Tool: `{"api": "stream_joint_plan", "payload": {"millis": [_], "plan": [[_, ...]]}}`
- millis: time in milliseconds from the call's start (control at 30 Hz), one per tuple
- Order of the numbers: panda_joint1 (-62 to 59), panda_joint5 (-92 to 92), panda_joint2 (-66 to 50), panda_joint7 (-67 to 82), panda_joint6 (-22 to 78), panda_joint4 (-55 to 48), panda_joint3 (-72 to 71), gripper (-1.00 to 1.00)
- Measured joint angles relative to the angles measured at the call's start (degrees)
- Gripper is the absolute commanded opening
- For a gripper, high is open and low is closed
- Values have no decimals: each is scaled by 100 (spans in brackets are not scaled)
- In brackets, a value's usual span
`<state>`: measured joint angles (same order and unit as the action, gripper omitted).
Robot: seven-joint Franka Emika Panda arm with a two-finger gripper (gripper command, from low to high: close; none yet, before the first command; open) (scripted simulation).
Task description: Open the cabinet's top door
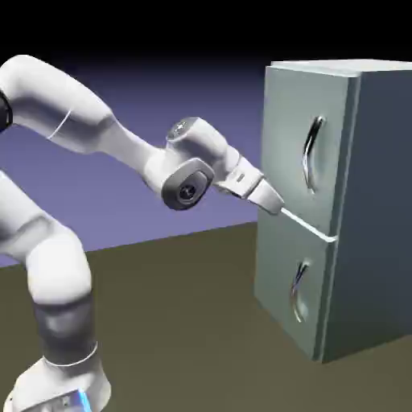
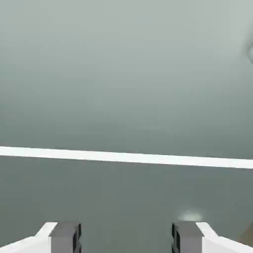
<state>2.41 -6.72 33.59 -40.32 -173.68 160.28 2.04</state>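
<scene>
Top Door Still to Be Opened, Fingers Beside the Seam

In the exterior view, my white two-finger gripper [image 1: 272, 206] is near the front of the tall, boxy grey-green cabinet [image 1: 376, 161], at the pale line between its doors. The flat grey-green top door [image 1: 284, 153] is shut, above the shorter grey-green lower door [image 1: 278, 265]. The curved, vertical silver handle [image 1: 308, 154] I want is higher than my fingertips and toward the exterior view's right. I judge this to be the approach, with no grip made. Next I should rise and shift across to that handle, bring my fingers around it, close them, then pull the door outward. Pressing forward from here would probably only push against the front. My white arm [image 1: 64, 100] arches over from the exterior view's left, its wrist bent so that the hand slopes downward toward the cabinet.

In the hand view, my grey fingertips [image 2: 126, 238] stand well apart with nothing between them. I face flat door panels, the white seam [image 2: 126, 157] crossing at a slight tilt.
</scene>
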Motion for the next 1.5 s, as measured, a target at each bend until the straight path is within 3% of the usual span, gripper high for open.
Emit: {"api": "stream_joint_plan", "payload": {"millis": [1500], "plan": [[2874,-11215,1552,3559,551,-1199,3405,0]]}}
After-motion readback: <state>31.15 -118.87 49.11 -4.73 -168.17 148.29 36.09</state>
